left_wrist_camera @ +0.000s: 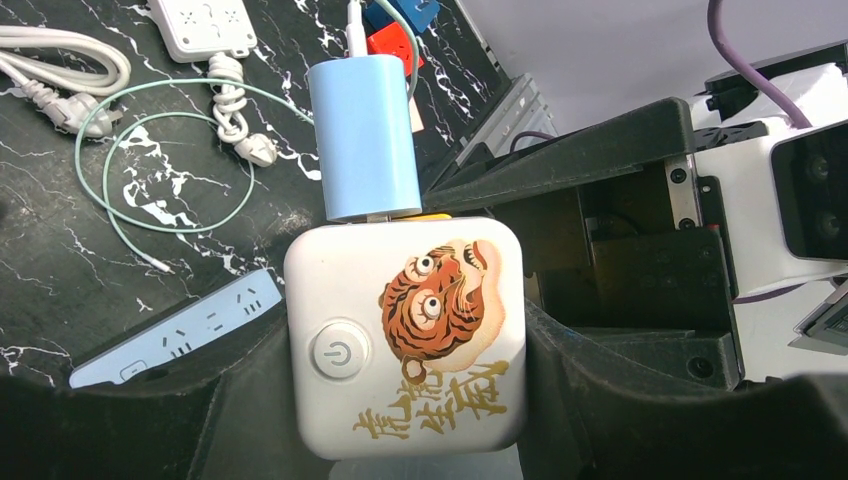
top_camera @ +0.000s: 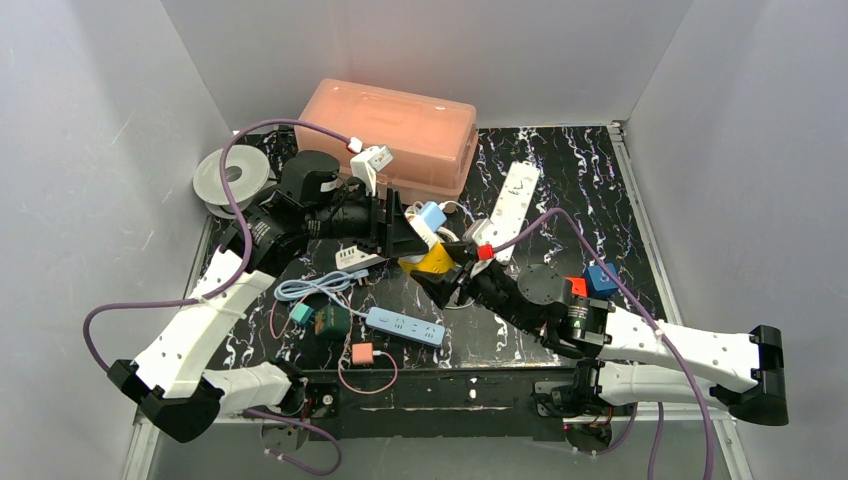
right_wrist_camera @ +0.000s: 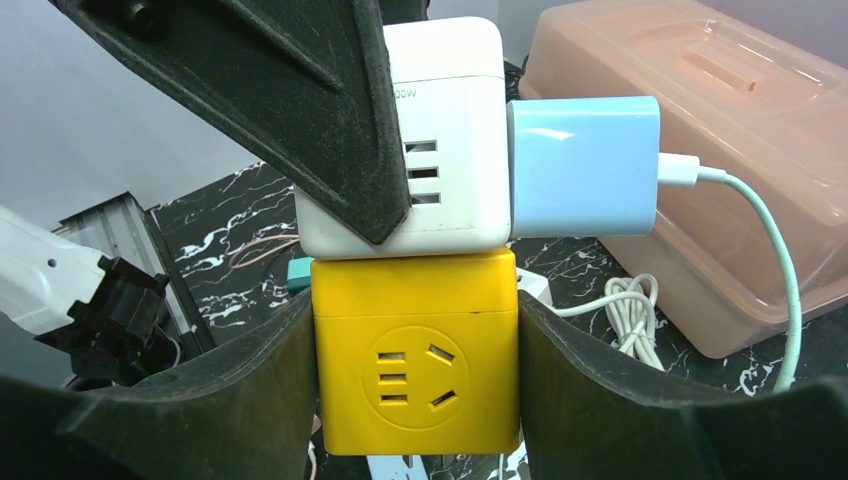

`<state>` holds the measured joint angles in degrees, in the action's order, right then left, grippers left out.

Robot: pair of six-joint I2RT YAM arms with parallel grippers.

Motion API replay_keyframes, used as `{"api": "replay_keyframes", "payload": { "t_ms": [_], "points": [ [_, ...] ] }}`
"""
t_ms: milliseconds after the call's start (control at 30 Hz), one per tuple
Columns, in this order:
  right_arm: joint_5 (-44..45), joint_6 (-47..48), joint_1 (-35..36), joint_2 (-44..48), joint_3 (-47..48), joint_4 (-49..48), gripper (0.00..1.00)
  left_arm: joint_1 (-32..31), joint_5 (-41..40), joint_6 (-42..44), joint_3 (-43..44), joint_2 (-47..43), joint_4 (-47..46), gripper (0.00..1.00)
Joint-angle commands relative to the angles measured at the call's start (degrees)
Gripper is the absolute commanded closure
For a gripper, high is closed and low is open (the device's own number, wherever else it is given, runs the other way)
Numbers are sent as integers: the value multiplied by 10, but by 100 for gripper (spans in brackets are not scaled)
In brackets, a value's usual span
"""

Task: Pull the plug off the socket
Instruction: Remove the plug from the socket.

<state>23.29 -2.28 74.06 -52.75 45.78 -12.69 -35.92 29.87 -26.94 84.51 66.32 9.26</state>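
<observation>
Pink box (top_camera: 400, 120) blocks the rear; bare table (top_camera: 600, 170) lies rightward.

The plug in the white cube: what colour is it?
The plug is light blue; right wrist view.

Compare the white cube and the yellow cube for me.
Look: the white cube bears a tiger picture and a power button; the yellow cube is plain.
Load: the white cube has the blue charger plugged into its side; the yellow cube's facing socket is empty.
Grip: the left gripper clamps the white cube, the right gripper the yellow cube.
Both are rounded socket cubes, pressed together.
</observation>
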Motion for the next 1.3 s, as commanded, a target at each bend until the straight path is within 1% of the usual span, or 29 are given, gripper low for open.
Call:
{"api": "replay_keyframes", "payload": {
  "t_ms": [0, 300, 433, 600, 633, 733, 767, 800, 867, 967, 1267],
  "points": [
    [116, -45, -13, 48, -31, 100, 99, 49, -88, 77, 52, -39, -25, 100],
    [128, -59, -4, 72, -58, 156, 99, 62, -91, 99, 68, -38, -36, 100],
    [128, -54, 1, 78, -63, 169, 99, 72, -78, 97, 69, -37, -39, 100],
    [126, -41, 3, 49, -45, 149, 99, 72, -63, 86, 66, -33, -49, 100],
    [128, -34, 3, 42, -38, 141, 87, 72, -61, 84, 64, -34, -50, 100],
    [147, -12, 3, 24, -18, 101, 45, 72, -61, 80, 56, -37, -50, 100],
    [154, 1, 2, 19, -8, 85, 35, 72, -60, 80, 53, -38, -50, 100],
    [155, 13, 3, 13, -4, 75, 30, 72, -59, 80, 53, -39, -50, 100],
    [155, 30, 2, 2, 18, 66, 26, 72, -59, 80, 54, -40, -48, 100],
    [143, 67, 2, -13, 39, 65, 22, 72, -56, 82, 57, -40, -48, 100],
    [104, 124, 2, -38, 71, 23, 18, 72, -53, 83, 45, -47, -50, 100]
  ]
}}
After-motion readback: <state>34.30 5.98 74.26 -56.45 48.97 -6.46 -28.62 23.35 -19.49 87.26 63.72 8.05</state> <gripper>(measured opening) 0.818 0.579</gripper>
